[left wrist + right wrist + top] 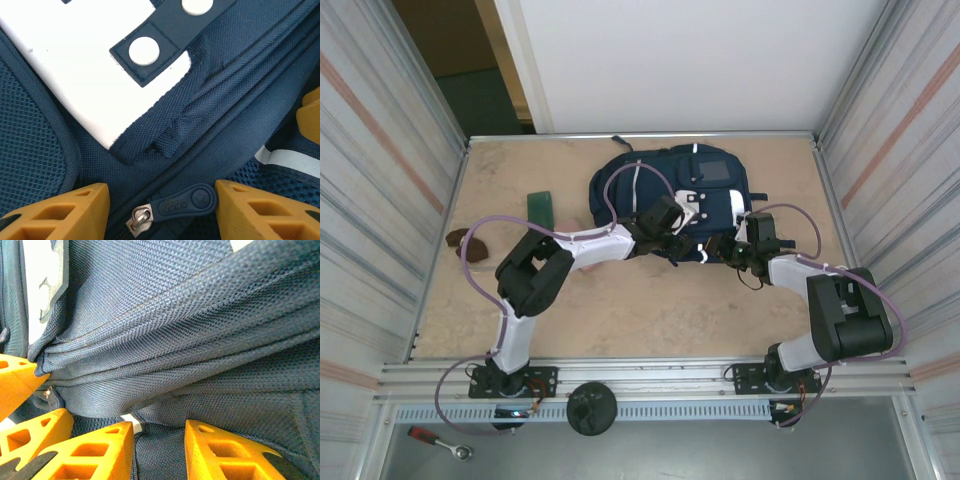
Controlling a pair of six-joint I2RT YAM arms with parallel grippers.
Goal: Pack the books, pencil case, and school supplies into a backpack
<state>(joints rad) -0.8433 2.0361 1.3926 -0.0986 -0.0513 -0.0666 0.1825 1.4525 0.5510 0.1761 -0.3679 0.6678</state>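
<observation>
Left hand [159,192] first: its two yellow fingers [60,215] stand well apart, and lying in the gap is the navy zipper pull [187,201] with its small metal slider. The pull's rounded end sits right up against the finger on the right of that wrist view, and nothing is clamped. Just above the pull runs a thick folded seam of the backpack [240,60], and beyond that the white patch [75,75] with its round white dots in dark squares [144,51]. A white stripe [290,160] peeks in at the right. Over to the right hand [159,432]: its fingers [235,455] sit a little apart with mesh and navy cloth of the backpack [200,315] bunched down into the gap. Whether they actually pinch that cloth, the pictures cannot tell. The folds of fabric pull tight toward the left of that view, where the other hand's fingers show. From above, the left hand [670,232] and the right hand [728,248] are near each other, both down on the near edge of the backpack [670,170]. The bag lies flat toward the far middle of the counter [640,310]. Off to the left a dark green flat piece [540,205] lies near the bag, and brown pieces [460,240] sit by the counter's left edge.
</observation>
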